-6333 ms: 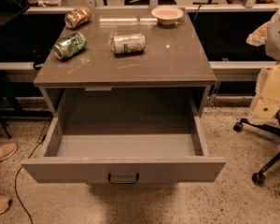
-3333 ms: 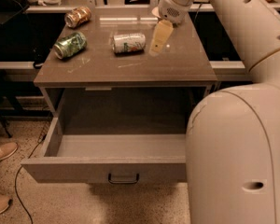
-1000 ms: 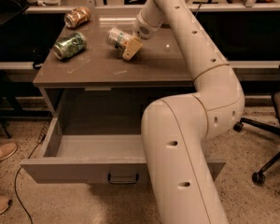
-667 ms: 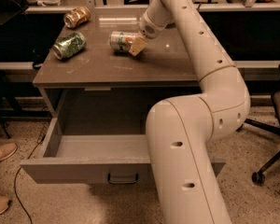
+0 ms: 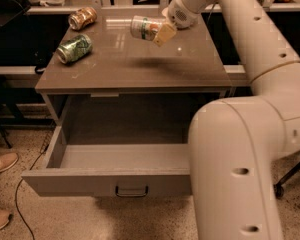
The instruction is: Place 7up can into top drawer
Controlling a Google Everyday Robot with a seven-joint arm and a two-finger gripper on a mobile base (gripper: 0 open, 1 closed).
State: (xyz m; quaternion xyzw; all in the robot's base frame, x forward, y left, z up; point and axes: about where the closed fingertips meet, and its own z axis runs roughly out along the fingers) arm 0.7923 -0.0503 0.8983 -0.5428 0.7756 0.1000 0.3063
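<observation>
The 7up can (image 5: 143,27), pale silver-white with green lettering, lies sideways in my gripper (image 5: 159,32), lifted clear above the cabinet top; its shadow falls on the top below. My gripper is shut on the can's right end, and one pale finger (image 5: 164,33) shows in front of it. The top drawer (image 5: 110,182) stands pulled wide open under the cabinet top, its inside bare, with a small dark handle (image 5: 131,191) at the centre of its front panel. My arm fills the right side and hides the drawer's right part.
A dark-green can (image 5: 74,48) and an orange-brown can (image 5: 83,18) lie on the left of the grey cabinet top (image 5: 140,69). A person's shoes (image 5: 2,164) are on the floor at the left. A chair base (image 5: 290,176) stands at the right.
My gripper has closed on the 7up can and lifted it off the cabinet top. The can now hangs above where it lay.
</observation>
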